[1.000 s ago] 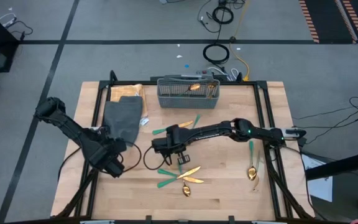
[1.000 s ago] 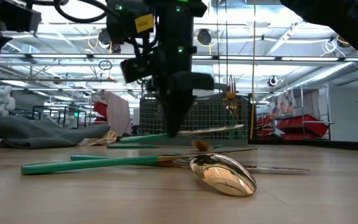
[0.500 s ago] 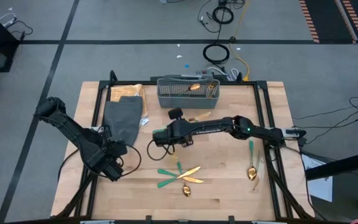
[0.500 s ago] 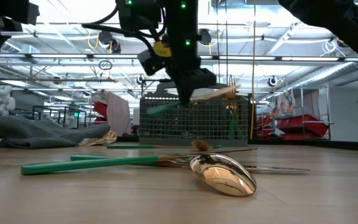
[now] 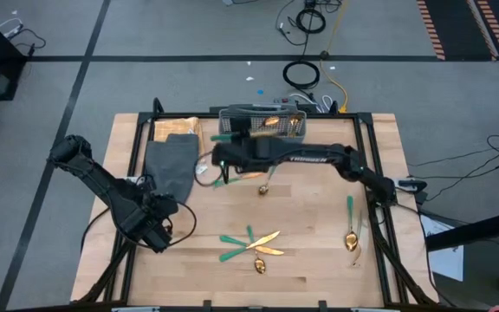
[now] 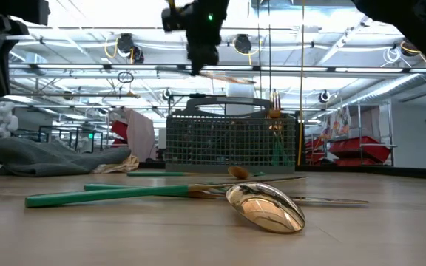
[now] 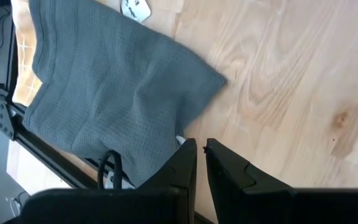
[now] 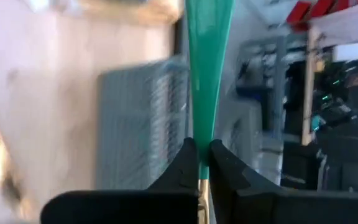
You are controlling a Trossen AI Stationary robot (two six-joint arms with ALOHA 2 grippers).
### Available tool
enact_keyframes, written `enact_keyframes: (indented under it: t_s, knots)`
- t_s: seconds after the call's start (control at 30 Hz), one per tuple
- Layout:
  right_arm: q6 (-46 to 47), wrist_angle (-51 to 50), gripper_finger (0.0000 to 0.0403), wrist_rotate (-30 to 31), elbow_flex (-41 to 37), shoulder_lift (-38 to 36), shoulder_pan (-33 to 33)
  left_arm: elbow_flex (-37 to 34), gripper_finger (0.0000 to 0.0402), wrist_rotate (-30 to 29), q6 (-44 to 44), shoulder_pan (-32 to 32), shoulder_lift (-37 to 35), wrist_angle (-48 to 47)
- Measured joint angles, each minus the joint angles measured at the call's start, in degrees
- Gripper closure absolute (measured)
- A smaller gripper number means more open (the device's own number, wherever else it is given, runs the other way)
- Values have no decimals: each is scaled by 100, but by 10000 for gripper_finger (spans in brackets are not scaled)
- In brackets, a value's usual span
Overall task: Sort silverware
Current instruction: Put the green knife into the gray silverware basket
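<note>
Low in the high view, near the bottom middle, two small slim knives & a spoon w/ shiny gold heads & green handles (image 5: 249, 244) lie in a loose pile on the pale wood table (image 5: 319, 269); they look light, stiff & prob slippery, so pinch the green handle near its middle. Up a bit at left, the left gripper (image 5: 152, 232) waits, fingers nearly together, holding nothing. Farther up, the right gripper (image 8: 199, 163) is pinched tight on one green handle (image 8: 207, 68) just by the grey wire mesh basket (image 5: 262, 126) at top middle.

utensil (image 8: 208, 74): green handle, held between black fingers (image 8: 183, 167). cloth (image 7: 114, 99): grey, ribbed weave, beyond the other black fingers (image 7: 185, 163). tabletop (image 7: 291, 81): pale wood grain.
</note>
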Motion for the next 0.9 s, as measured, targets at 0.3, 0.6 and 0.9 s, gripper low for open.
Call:
enact_keyframes:
  t_s: [0.3,0.6,0.9]
  knots:
    - [-507,1984,402,-1895,2,-645,-605,0,358,-431,-155,0,2,129]
    - [-216,2098,403,-3130,0,-930,-1112,0,358,-658,-296,0,2,185]
    - [91,1677,403,-3568,0,-1499,-1637,0,358,-715,-303,-111,2,306]
